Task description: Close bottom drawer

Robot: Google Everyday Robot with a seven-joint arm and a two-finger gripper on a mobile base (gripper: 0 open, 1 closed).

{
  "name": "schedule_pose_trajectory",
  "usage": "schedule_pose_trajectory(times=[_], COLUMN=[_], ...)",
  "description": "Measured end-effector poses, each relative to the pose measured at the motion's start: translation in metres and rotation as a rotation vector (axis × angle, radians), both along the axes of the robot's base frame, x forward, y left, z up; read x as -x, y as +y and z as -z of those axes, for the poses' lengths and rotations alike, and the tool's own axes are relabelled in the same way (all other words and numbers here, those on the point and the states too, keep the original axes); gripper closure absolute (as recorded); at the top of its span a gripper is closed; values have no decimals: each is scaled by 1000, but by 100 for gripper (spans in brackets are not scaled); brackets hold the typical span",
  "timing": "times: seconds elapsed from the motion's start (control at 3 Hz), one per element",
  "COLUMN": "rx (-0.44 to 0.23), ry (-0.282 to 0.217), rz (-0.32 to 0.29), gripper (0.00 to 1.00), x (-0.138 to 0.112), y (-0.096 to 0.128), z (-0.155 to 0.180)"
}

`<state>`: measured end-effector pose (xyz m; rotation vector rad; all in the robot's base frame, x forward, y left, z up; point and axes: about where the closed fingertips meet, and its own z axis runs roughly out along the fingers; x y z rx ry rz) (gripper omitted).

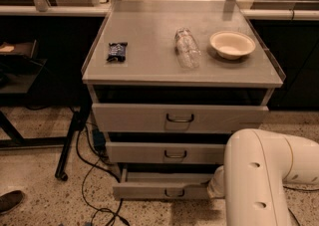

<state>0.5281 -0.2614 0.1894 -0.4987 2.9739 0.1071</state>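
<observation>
Lab or workshop, grey metal drawer cabinet (149, 65), cables (82, 190) on speckled floor (35, 170), tool hidden behind robot arm (254, 180).
</observation>
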Motion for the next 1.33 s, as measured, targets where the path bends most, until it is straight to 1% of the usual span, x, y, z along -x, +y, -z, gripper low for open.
schedule_pose_trajectory(times=[1.0,1.33], rx=[0,0], ry=[0,0], rz=[0,0], gripper=[12,0], x=[0,0], y=[0,0], z=[0,0])
